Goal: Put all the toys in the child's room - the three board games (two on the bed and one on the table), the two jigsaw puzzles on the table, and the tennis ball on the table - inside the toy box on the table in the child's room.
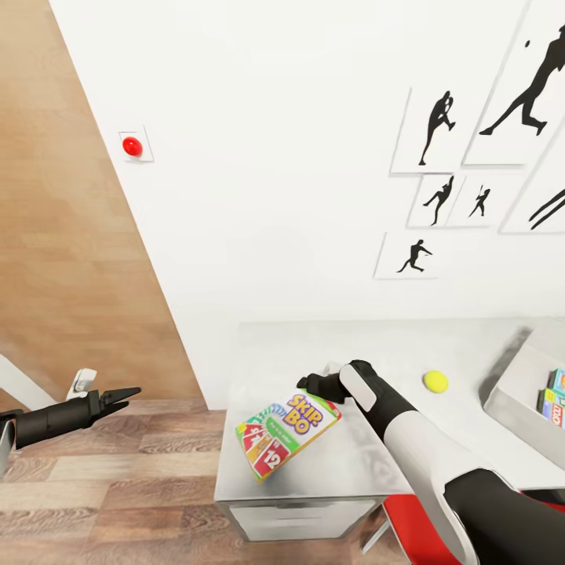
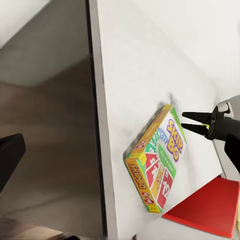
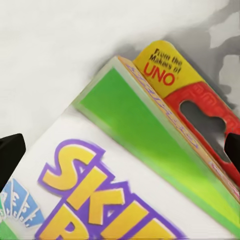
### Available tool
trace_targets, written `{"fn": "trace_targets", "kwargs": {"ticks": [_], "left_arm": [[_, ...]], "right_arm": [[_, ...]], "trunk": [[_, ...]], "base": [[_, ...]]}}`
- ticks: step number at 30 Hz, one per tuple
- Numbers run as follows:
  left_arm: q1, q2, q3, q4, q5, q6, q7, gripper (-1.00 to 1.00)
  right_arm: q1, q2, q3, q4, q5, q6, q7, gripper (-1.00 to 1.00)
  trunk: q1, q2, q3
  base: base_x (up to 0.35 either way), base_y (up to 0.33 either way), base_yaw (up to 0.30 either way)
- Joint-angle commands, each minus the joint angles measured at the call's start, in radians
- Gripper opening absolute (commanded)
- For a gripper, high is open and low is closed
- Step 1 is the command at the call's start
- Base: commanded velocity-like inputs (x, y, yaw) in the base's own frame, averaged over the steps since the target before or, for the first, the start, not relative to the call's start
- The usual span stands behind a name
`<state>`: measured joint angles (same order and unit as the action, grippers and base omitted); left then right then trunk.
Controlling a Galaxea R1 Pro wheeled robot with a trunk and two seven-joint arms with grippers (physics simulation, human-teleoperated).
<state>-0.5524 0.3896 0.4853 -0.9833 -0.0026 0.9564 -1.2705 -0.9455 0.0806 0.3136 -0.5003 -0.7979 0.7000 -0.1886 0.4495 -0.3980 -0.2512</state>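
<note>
Head view: we see the Skip-Bo box (image 1: 287, 434) on the table (image 1: 439, 353), near the front edge, w/ our right gripper (image 1: 312, 385) at its far end. Left wrist view shows those fingers (image 2: 196, 117) apart, not on the box. Our left gripper (image 1: 125, 395) hangs over the wood floor (image 1: 118, 471), fingers wide apart. The tennis ball (image 1: 435, 381) sits btw. the arm and the toy box (image 1: 510, 384), which is cut off at the edge, w/ colored boxes (image 1: 554, 396) inside.

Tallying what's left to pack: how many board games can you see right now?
3: the Skip-Bo lies on the table by the right pincer; two more stand inside the toy box, cut off by the frame, so others may be hidden.
</note>
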Motion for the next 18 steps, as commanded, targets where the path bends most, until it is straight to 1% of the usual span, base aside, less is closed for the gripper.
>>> {"fn": "trace_targets", "kwargs": {"ticks": [1, 11, 18], "left_arm": [[-0.001, 0.000, 0.001, 0.000, 0.000, 0.011, -0.004, 1.00], [-0.001, 0.000, 0.001, 0.000, 0.000, 0.010, -0.004, 1.00], [-0.001, 0.000, 0.001, 0.000, 0.000, 0.010, -0.004, 1.00]], "right_arm": [[-0.001, 0.000, 0.005, -0.001, -0.010, 0.002, -0.009, 1.00], [-0.001, -0.002, 0.004, 0.000, -0.010, 0.003, -0.010, 1.00], [-0.001, -0.009, 0.003, 0.000, -0.008, 0.003, -0.011, 1.00]], "trunk": [[0.001, -0.002, -0.002], [0.001, -0.002, -0.002], [0.001, -0.002, -0.002]], "base": [[-0.039, 0.084, 0.000], [-0.007, 0.019, 0.000], [0.000, 0.000, 0.000]]}}
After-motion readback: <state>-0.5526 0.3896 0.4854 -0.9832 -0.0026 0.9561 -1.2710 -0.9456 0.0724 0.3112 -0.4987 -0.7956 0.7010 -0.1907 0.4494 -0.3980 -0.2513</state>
